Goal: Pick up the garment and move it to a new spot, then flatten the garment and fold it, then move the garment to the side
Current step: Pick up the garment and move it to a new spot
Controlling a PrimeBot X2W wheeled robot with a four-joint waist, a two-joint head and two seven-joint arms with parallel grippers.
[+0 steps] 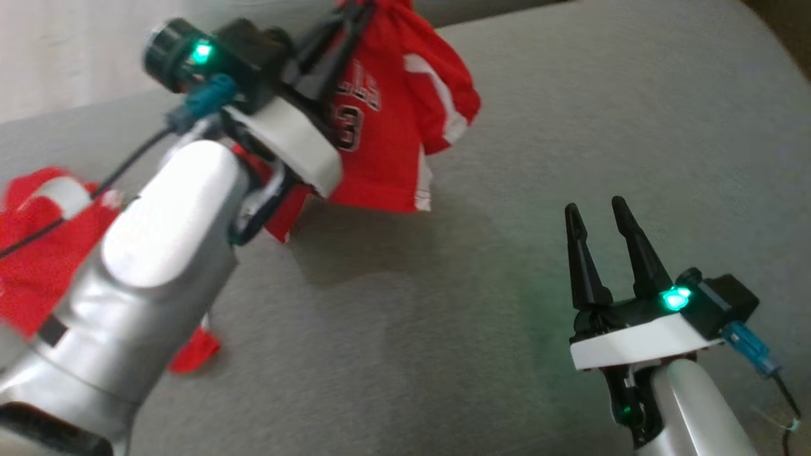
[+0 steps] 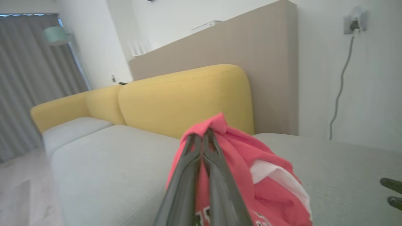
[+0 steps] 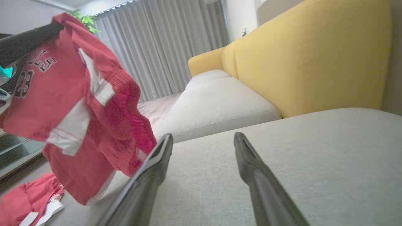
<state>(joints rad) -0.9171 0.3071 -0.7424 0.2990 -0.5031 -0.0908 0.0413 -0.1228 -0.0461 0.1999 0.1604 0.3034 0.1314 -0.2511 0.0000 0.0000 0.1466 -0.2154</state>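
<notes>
So far, only the pick-up looks done.
Left pincer (image 2: 202, 135) is clamped on the red garment (image 1: 393, 145), which hangs over the grey sofa seat (image 1: 570, 114); right pincer (image 1: 595, 212) stands apart, empty. Setting down, flattening, folding and moving aside remain.

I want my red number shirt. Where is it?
The red shirt hangs from the shut left gripper, top middle of the head view, above the grey cushion; the open right gripper is lower right.

light: soft, even | shadow: faint, under garment (image 1: 386, 126) | blur: head view, left side
</notes>
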